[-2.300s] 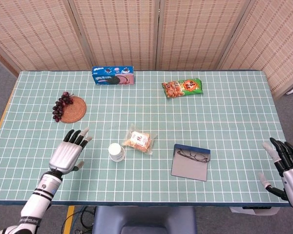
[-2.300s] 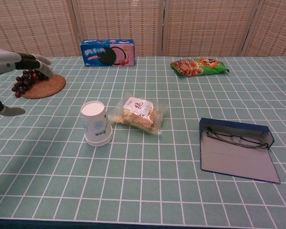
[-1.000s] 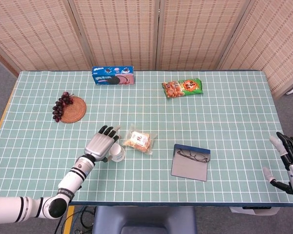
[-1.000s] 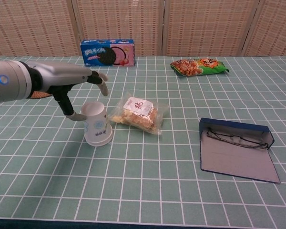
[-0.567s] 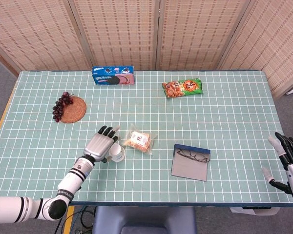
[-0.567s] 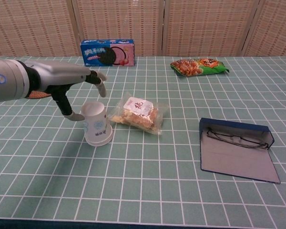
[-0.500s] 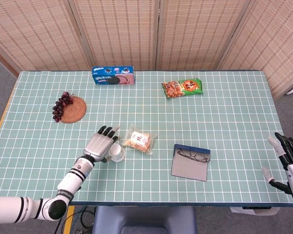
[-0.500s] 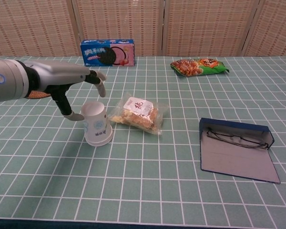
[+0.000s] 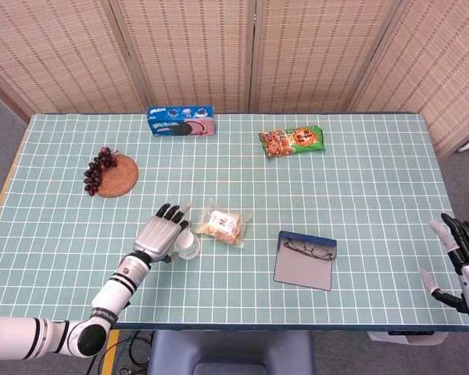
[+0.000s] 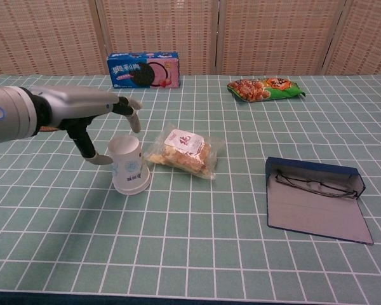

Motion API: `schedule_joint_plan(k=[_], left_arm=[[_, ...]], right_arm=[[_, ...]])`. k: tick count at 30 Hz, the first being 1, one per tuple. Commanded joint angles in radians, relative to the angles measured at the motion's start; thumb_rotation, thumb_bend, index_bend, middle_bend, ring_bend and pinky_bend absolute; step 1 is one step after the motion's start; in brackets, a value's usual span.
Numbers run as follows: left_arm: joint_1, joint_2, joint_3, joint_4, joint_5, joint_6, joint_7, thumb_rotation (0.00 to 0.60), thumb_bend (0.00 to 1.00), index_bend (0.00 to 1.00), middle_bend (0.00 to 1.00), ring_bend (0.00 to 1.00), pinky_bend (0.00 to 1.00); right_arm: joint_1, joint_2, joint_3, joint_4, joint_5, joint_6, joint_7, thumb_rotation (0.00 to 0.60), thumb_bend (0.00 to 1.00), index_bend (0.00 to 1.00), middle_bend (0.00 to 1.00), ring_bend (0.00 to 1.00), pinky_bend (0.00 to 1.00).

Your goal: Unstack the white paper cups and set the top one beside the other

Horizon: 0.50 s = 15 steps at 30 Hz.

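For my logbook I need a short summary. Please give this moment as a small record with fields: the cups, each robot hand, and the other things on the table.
cups: white paper cups, stacked upside down, near table centre-left
left robot hand: fingers spread around the stack's top, no firm grip visible
right robot hand: open, at the table's right edge
beside cups: clear snack bag
front right: glasses in open blue case
back: cookie box, green snack bag
left: grapes on woven coaster

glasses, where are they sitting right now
The glasses lie on the open blue case at the table's front right, right of the snack packet.
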Motion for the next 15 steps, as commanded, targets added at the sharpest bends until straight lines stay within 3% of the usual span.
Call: schedule_joint_plan(k=[1, 15], left_arm=[[-0.002, -0.002, 0.002, 0.003, 0.0, 0.001, 0.0, 0.6, 0.3, 0.3, 0.0, 0.0, 0.0], [-0.014, -0.006, 0.004, 0.012, -0.008, -0.001, -0.011, 0.6, 0.3, 0.34, 0.0, 0.0, 0.0]], right_arm=[[0.001, 0.0, -0.001, 0.0, -0.001, -0.002, -0.001, 0.6, 0.34, 0.05, 0.0, 0.0, 0.0], [0.0, 0.003, 0.002, -0.001, 0.006, -0.002, 0.002, 0.6, 0.34, 0.05, 0.0, 0.0, 0.0]])
